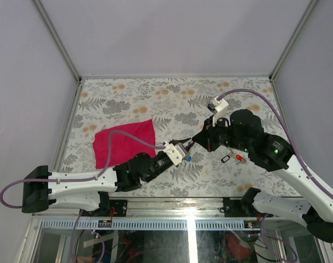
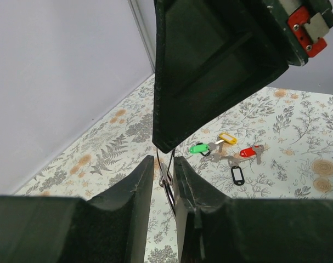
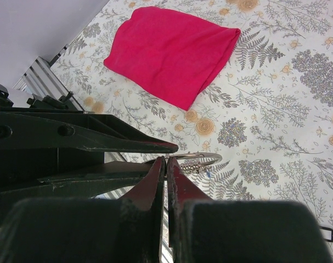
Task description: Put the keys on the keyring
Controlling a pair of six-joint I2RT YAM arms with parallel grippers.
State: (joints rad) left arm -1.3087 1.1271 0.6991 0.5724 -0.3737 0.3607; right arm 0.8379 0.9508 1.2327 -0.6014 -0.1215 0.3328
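Fingers on my right gripper (image 1: 197, 141) are squeezing tight together. They are pinching the keyring (image 3: 199, 163) by its edge, so the thin silver loop is sticking out flat just past their tips. My left gripper (image 1: 183, 149) is pointing at my right one, almost tip to tip, above the flowery table (image 3: 276, 109). My left fingers (image 2: 133, 192) are sitting very close together with only a thin gap. A bit of wire and something silvery are showing in that gap, but I cannot tell if I am gripping them or not. A small blue tag (image 1: 188, 158) is showing just beside my left fingertips. Past those fingertips, a green key (image 2: 198, 148), a yellow key (image 2: 227, 138) and a red key (image 2: 247, 152) are lying close together on the table, well apart from my fingers. A black tag (image 2: 237, 175) is lying just beside them. Far beyond my right fingertips a pink cloth (image 3: 171, 52) is lying flat.
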